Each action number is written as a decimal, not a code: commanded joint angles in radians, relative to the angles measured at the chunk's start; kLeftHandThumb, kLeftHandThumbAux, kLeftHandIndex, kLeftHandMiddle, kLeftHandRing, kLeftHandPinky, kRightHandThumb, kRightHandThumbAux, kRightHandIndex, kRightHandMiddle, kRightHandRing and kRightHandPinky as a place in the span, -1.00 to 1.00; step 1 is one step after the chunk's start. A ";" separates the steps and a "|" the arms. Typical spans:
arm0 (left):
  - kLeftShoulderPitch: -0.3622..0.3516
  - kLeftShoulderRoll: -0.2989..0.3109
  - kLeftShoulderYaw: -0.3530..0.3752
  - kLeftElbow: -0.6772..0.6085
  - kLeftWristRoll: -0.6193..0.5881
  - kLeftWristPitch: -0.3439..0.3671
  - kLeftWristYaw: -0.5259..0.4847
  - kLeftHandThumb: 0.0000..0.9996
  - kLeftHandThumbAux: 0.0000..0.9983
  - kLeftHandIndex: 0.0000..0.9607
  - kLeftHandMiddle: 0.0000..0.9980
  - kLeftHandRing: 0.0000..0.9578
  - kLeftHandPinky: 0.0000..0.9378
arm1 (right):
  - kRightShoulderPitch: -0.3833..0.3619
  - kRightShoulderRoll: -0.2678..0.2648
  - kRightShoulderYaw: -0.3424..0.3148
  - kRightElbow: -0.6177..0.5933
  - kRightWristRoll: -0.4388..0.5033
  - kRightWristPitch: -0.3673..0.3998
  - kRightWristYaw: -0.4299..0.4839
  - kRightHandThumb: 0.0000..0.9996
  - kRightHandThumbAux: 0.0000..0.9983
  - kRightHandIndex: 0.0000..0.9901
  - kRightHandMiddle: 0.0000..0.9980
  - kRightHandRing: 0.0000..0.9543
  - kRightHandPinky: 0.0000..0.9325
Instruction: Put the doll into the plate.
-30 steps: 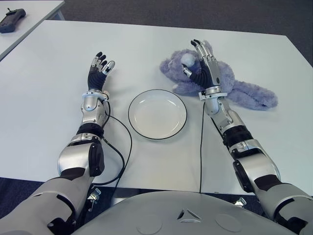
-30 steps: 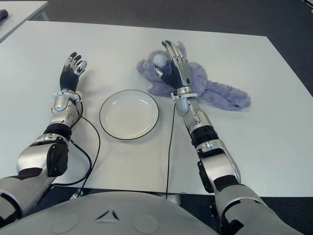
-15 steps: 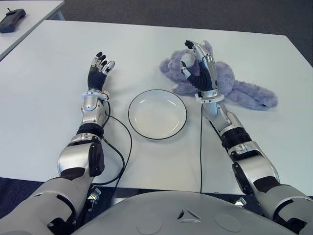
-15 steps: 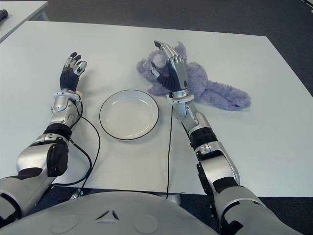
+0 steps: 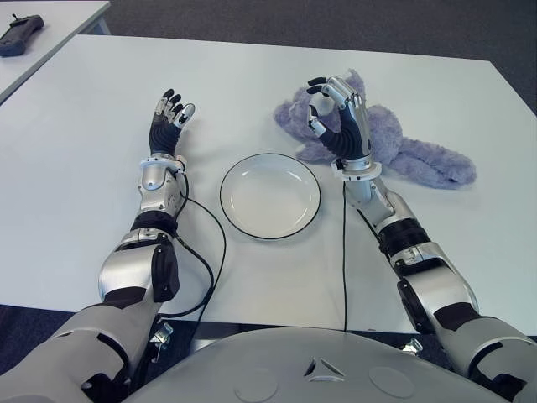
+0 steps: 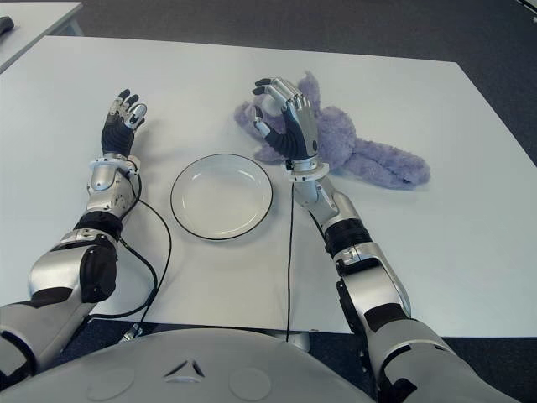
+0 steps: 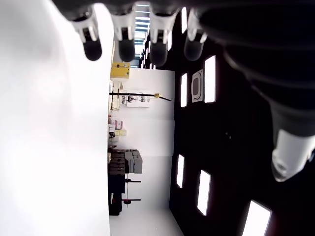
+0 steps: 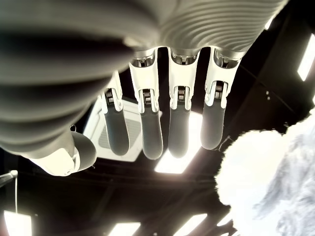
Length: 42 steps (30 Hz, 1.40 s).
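Two hands raised over white table [image 5: 75,159], with wide bare tabletop all round and far edge well behind. Empty white plate [image 5: 269,195] between forearms, black rim clear on every side. Purple plush doll [image 5: 394,143] lying flat on table just right of plate and behind it, legs trailing toward right edge, not in plate. Right hand [image 5: 337,117] upright in front of doll's head, fingers [image 8: 179,125] curling forward, gripping nothing. Left hand [image 5: 168,122] left of plate, fingers spread, empty. Black handheld device [image 5: 20,34] on separate table at far left.
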 commanded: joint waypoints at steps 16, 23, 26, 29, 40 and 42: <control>0.237 -0.078 0.019 0.187 -0.028 0.082 -0.017 -1.00 0.09 -0.93 -0.81 -0.90 -1.00 | -0.032 -0.033 0.005 0.051 -0.045 0.230 0.135 -0.31 -0.14 -0.94 -0.94 -1.00 -1.00; 0.236 -0.080 0.017 0.186 -0.027 0.082 -0.013 -1.00 0.05 -0.96 -0.84 -0.92 -1.00 | -0.129 -0.027 0.025 0.231 -0.053 0.295 0.126 -0.36 -0.24 -1.00 -1.00 -1.00 -1.00; 0.237 -0.081 0.017 0.185 -0.028 0.079 -0.014 -1.00 0.05 -0.97 -0.84 -0.92 -1.00 | -0.140 -0.025 0.040 0.247 -0.069 0.328 0.113 -0.36 -0.26 -1.00 -1.00 -1.00 -1.00; 0.236 -0.080 0.018 0.187 -0.028 0.080 -0.020 -1.00 0.03 -0.98 -0.84 -0.92 -1.00 | -0.159 -0.023 0.055 0.281 -0.080 0.358 0.101 -0.36 -0.29 -1.00 -1.00 -1.00 -1.00; 0.236 -0.081 0.005 0.184 -0.015 0.067 -0.014 -1.00 -0.05 -1.00 -0.87 -0.96 -1.00 | -0.240 -0.005 0.103 0.454 -0.085 0.405 0.068 -0.39 -0.34 -1.00 -1.00 -1.00 -1.00; 0.237 -0.080 0.002 0.184 -0.013 0.065 -0.014 -1.00 -0.06 -1.00 -0.87 -0.96 -1.00 | -0.253 -0.003 0.111 0.476 -0.082 0.410 0.075 -0.40 -0.33 -1.00 -1.00 -1.00 -1.00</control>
